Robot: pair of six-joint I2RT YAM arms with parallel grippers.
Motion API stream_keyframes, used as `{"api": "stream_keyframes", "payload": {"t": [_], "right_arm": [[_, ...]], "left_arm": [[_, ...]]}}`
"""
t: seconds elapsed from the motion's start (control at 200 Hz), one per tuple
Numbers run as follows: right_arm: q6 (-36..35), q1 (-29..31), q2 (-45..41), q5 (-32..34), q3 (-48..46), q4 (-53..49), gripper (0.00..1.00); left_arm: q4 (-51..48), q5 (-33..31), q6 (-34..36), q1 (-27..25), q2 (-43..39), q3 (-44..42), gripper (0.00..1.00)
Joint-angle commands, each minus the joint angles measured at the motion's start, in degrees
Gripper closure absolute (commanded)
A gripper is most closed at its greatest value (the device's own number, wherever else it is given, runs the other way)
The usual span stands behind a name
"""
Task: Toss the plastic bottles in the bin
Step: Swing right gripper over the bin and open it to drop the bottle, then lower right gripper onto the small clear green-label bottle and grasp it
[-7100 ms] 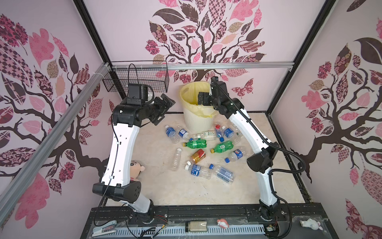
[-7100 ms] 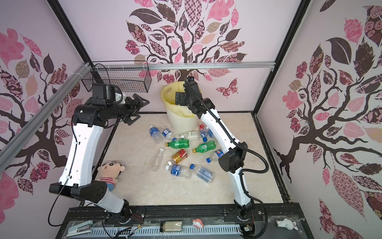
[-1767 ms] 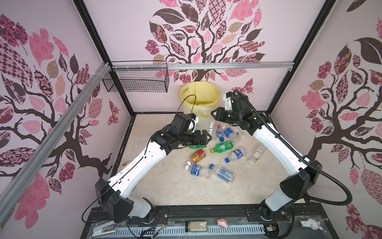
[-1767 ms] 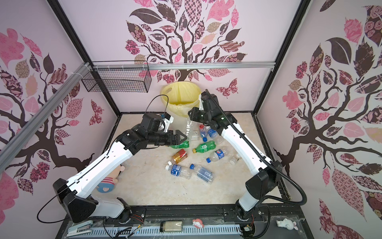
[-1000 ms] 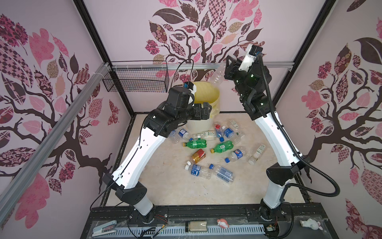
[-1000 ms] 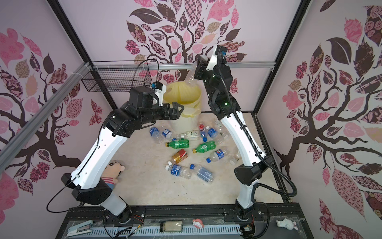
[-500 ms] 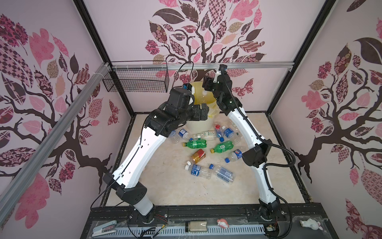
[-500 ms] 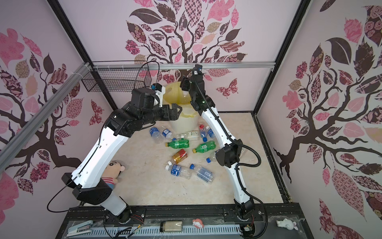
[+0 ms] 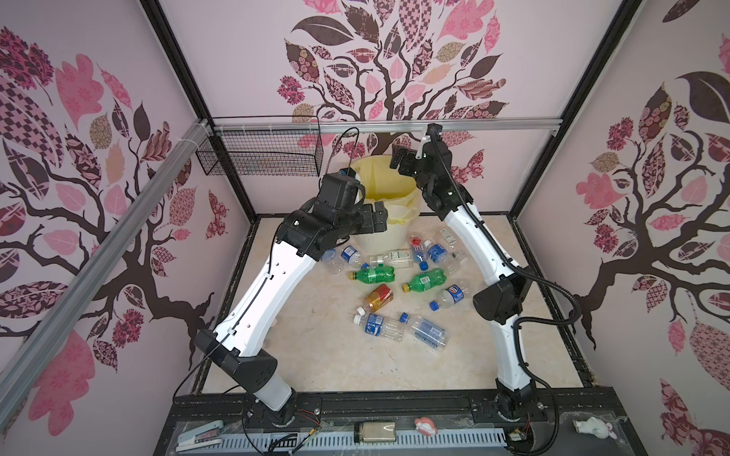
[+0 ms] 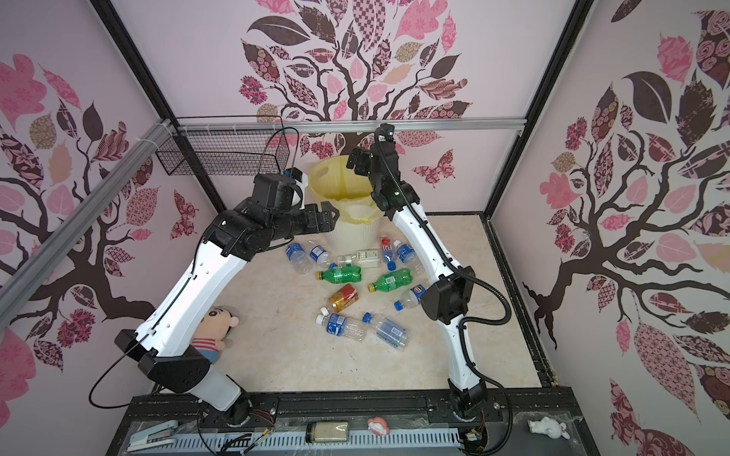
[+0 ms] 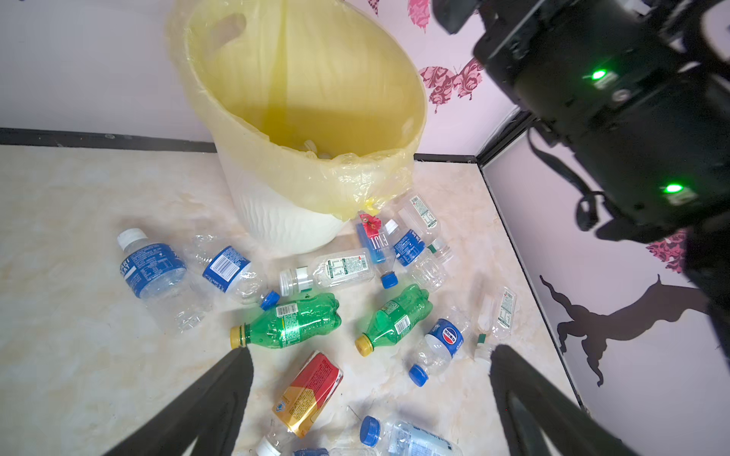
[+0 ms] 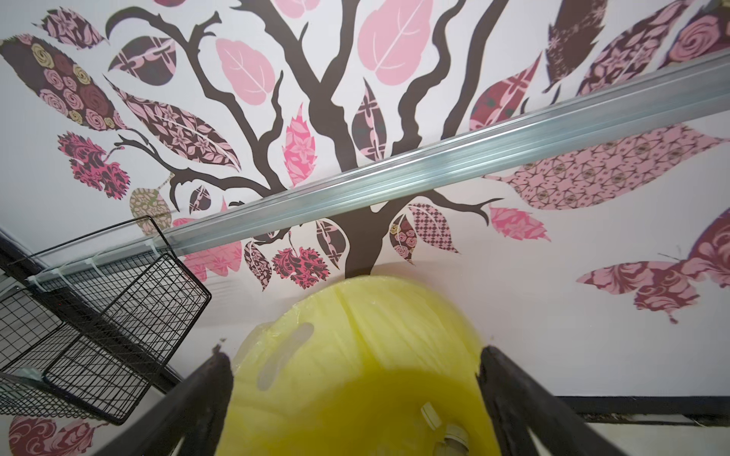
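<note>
Looks like early days here. Can only spot a couple of clear bottles (image 12: 450, 436) down at the bottom of the bin (image 11: 276, 221), inside the yellow bag (image 11: 300, 79), with much of the bottom hidden. Counting roughly fourteen more lying loose on the tabletop (image 11: 79, 355), all huddled at the foot of the bin or just in front of it. So most of the job left to do, going by that.

Seeing the right claw (image 12: 355, 357) up over the bin mouth, spread wide with nothing in it. Same story for the left claw (image 11: 369, 353): wide apart, empty, parked beside the bin and looking down over the pile.

Labels, for anyone curious:
- Can read "FIJI" on the Fiji bottle (image 11: 373, 241), blue label with a red flower, right at the foot of the bin
- Spotted the round logo on the Pepsi bottle (image 11: 444, 339), further out from the bin
- Can read only "RI" over "EAT" on the blue-label bottle (image 11: 152, 268) in front of the bin on the left arm's side, so guessing Pocari Sweat
- Got two green bottles (image 11: 292, 321) with yellow caps in front of the bin, print too small to read
- Can't make out the wording on the amber bottle (image 11: 310, 393), red label, out past the greens from the bin
- Nothing but barcodes and fine print on the rest
</note>
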Motion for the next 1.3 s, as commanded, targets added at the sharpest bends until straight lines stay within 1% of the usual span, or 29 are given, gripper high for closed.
{"api": "stream_keyframes", "payload": {"t": [0.0, 0.05, 0.07, 0.135, 0.275, 0.37, 0.52, 0.595, 0.65, 0.695, 0.83, 0.91, 1.02, 1.105, 1.22, 1.295], "right_arm": [[0.5, -0.5, -5.8, 2.5, -0.5, -5.2, 0.01], [0.5, -0.7, -6.7, 3.4, -0.6, -8.1, 0.0], [0.5, -0.7, -7.0, 3.9, -0.7, -9.3, 0.0], [0.6, -0.6, -8.2, 5.3, -1.0, -13.4, 0.01], [0.6, -0.7, -12.4, 9.5, -5.2, -21.3, 0.01], [0.9, -1.0, -16.6, 12.2, -11.3, -24.6, 0.01], [3.1, -2.1, -25.7, 14.6, -25.8, -25.6, 0.01], [6.4, -4.3, -29.9, 13.9, -32.3, -27.6, 0.01], [9.3, -6.6, -32.3, 12.7, -36.2, -30.2, 0.0], [11.2, -8.9, -34.0, 11.4, -39.3, -32.0, 0.0], [13.3, -14.8, -39.1, 8.2, -49.2, -33.6, 0.0], [14.7, -19.0, -41.9, 4.7, -55.2, -32.9, 0.01], [16.6, -24.3, -44.3, -0.1, -62.0, -32.1, 0.0], [16.6, -26.2, -44.7, -0.3, -65.4, -32.0, 0.01], [17.2, -26.8, -44.1, -0.4, -68.8, -31.4, 0.0], [18.0, -27.5, -43.5, -1.7, -71.6, -30.2, 0.0]], "left_arm": [[1.9, 1.2, -2.3, 0.0, -1.9, -2.4, 0.03], [2.2, 1.5, -2.9, -0.1, -2.6, -3.0, 0.03], [2.4, 1.6, -3.1, -0.2, -2.9, -4.9, 0.03], [3.2, 1.8, -3.5, -0.5, -3.9, -7.1, 0.03], [5.8, 2.0, -4.1, -2.0, -5.8, -11.8, 0.03], [7.8, 1.8, -4.1, -3.4, -6.5, -14.3, 0.03], [10.5, 1.9, -4.1, -5.8, -5.8, -16.4, 0.03], [11.3, 1.7, -4.1, -6.9, -5.1, -16.3, 0.03], [10.9, 0.4, -4.5, -7.9, -3.9, -15.7, 0.03], [10.5, 1.1, -4.7, -8.3, -2.8, -15.0, 0.03], [11.4, 1.4, -4.1, -11.0, 0.0, -14.5, 0.03], [11.6, 1.2, -3.3, -13.2, 1.9, -14.1, 0.03], [12.4, 2.5, -2.4, -15.7, 4.3, -13.6, 0.03], [13.3, 3.5, -1.6, -17.3, 6.1, -12.7, 0.03], [14.7, 5.4, -1.4, -19.1, 8.3, -11.4, 0.03], [15.7, 6.4, -1.4, -20.1, 9.7, -10.8, 0.03]]}}
